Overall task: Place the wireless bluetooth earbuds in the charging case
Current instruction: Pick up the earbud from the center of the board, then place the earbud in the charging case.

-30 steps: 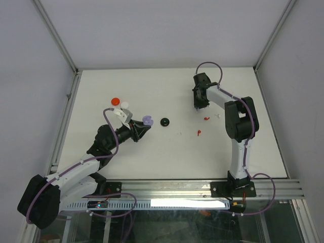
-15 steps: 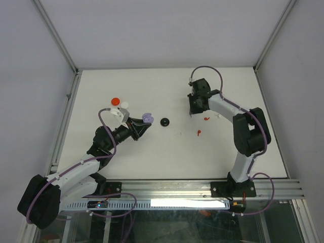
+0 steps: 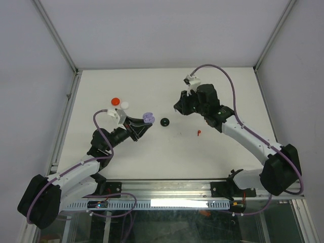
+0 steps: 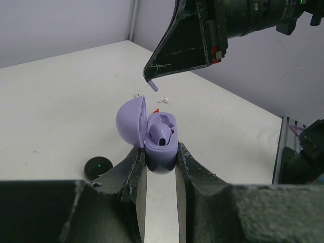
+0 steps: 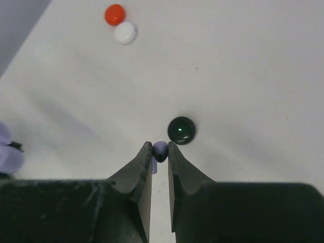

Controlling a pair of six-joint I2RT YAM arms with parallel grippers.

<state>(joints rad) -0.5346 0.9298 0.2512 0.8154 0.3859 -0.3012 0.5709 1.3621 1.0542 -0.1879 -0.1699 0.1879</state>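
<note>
Left gripper [image 4: 161, 155] clenched on open lavender case [image 4: 132, 121], above table [image 3: 167, 154] centre-left; one lavender earbud [image 4: 160, 134] seated inside. Right gripper [image 5: 160, 147] pinching second lavender earbud [image 5: 160, 151], to the right of case, not touching. Red earbud [image 3: 198, 133] right of table centre. Black disc [image 3: 165, 122] beside case.

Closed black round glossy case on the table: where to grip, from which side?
Probably across its widest rim, coming straight down. The black round glossy case lies flat on the white table, a low dome with nothing against it, so any opposite pair of sides should do.
</note>
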